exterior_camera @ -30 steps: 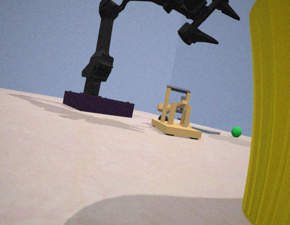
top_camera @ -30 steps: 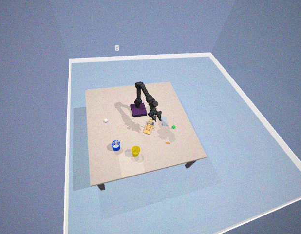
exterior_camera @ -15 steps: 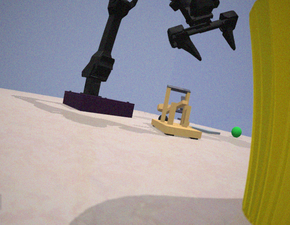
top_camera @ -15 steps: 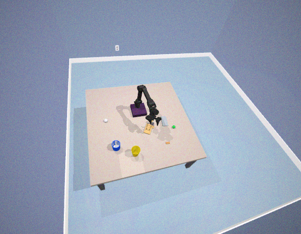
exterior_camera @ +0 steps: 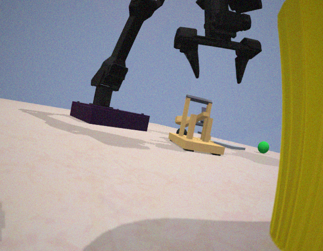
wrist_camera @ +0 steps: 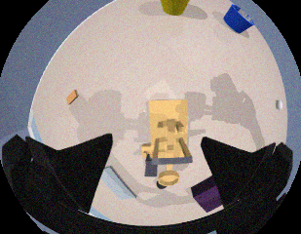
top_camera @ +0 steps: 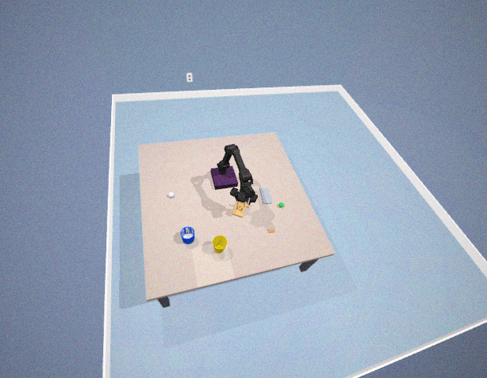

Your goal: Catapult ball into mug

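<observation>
The wooden catapult stands upright on the table. Its cup looks empty in the wrist view, and a dark round thing shows below it. My gripper is open and empty, above the catapult and pointing down. The blue mug stands at the front left in the top view. A green ball lies to the right of the catapult, and a white ball lies far left.
A yellow mug stands to the right of the blue mug. A grey flat plate lies between catapult and green ball. A small orange block lies front right. The arm stands on a purple base.
</observation>
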You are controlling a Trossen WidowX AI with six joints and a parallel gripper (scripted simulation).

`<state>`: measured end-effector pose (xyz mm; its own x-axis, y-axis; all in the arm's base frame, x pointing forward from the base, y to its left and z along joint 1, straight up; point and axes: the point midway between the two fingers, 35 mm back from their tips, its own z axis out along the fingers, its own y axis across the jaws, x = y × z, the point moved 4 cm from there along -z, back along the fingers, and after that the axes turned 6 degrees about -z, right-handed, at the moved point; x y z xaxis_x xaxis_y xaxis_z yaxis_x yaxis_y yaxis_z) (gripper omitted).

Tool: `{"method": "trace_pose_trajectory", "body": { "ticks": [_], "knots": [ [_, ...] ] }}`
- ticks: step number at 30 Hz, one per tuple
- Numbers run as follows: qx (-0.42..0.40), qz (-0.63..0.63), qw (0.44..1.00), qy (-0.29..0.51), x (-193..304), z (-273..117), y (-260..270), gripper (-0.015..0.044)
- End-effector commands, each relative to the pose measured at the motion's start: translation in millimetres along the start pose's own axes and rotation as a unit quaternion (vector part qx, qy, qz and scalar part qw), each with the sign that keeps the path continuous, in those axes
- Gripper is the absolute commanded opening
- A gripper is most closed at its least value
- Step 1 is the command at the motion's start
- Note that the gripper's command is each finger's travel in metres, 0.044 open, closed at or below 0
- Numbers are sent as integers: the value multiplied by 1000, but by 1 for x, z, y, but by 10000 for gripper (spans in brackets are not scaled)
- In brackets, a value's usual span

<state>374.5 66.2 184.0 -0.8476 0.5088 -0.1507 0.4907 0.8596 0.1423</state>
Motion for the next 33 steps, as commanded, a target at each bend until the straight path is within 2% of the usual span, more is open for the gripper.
{"method": "trace_pose_trajectory", "body": {
  "ticks": [1, 10, 15, 33],
  "knots": [
    [43, -43, 997, 50, 0, 11, -10, 440],
    [54, -55, 995, 67, 0, 15, -13, 440],
    [54, -55, 995, 67, 5, 58, -17, 440],
    [54, -56, 995, 67, 7, 78, -19, 440]
  ]
}}
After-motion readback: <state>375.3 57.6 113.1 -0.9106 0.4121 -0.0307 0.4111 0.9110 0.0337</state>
